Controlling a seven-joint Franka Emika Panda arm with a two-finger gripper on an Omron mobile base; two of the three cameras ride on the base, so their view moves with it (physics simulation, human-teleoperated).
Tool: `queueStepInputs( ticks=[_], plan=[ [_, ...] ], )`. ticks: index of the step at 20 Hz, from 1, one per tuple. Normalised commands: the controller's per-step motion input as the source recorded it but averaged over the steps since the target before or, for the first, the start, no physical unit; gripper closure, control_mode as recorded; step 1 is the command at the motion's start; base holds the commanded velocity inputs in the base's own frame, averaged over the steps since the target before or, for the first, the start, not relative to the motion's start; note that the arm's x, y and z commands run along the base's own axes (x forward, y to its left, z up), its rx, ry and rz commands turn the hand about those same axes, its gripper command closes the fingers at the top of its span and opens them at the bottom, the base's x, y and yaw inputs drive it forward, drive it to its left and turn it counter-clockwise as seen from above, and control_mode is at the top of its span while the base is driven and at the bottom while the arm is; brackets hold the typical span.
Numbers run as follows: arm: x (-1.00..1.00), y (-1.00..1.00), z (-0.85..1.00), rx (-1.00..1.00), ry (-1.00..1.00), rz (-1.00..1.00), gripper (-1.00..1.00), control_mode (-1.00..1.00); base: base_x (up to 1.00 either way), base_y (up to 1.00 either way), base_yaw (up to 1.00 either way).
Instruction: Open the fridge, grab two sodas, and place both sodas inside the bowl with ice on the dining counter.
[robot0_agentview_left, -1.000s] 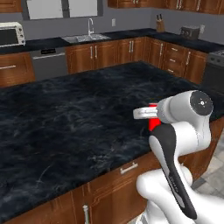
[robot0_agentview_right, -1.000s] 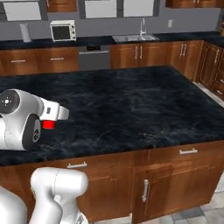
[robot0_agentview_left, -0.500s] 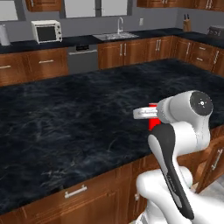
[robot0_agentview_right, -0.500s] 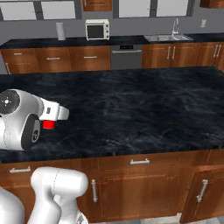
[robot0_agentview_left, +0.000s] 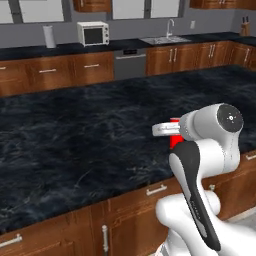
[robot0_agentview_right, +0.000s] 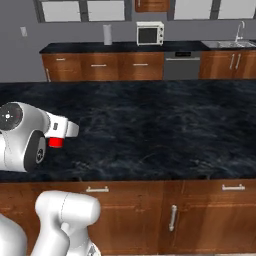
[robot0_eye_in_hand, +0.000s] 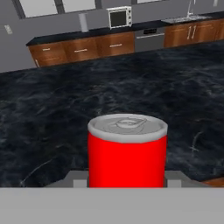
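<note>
One red soda can (robot0_eye_in_hand: 127, 151), silver top. One black marbled island counter (robot0_agentview_left: 85, 135) on brown cabinets. One wall counter (robot0_agentview_right: 125, 48) behind it. On that: one white toaster oven (robot0_agentview_right: 150, 33), one paper towel roll (robot0_agentview_right: 107, 34), one sink faucet (robot0_agentview_left: 171, 27), one knife block (robot0_agentview_left: 244, 27). One steel dishwasher front (robot0_agentview_left: 130, 63). Two wall outlets (robot0_agentview_right: 23, 31).

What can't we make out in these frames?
- Jaws: in the hand view they show on both sides of the red can, but in the base views the arm's white head hides them.
- Red can: mostly hidden behind the arm in the left base view and right base view.
- Can's bottom: hidden behind the grey gripper body in the hand view.
- Dining counter: its ends run past the frame edges in both base views.
</note>
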Motion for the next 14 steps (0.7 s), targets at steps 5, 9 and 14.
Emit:
queueStepInputs(
  ticks=[5,9,14],
  plan=[
    [0.0,0.0,0.0,0.0,0.0,0.0,1.0,1.0,-0.51,1.0,0.2],
    [0.0,0.0,0.0,0.0,0.0,0.0,1.0,1.0,-0.41,1.0,0.17],
    [0.0,0.0,0.0,0.0,0.0,0.0,1.0,1.0,-0.17,1.0,0.09]
  ],
)
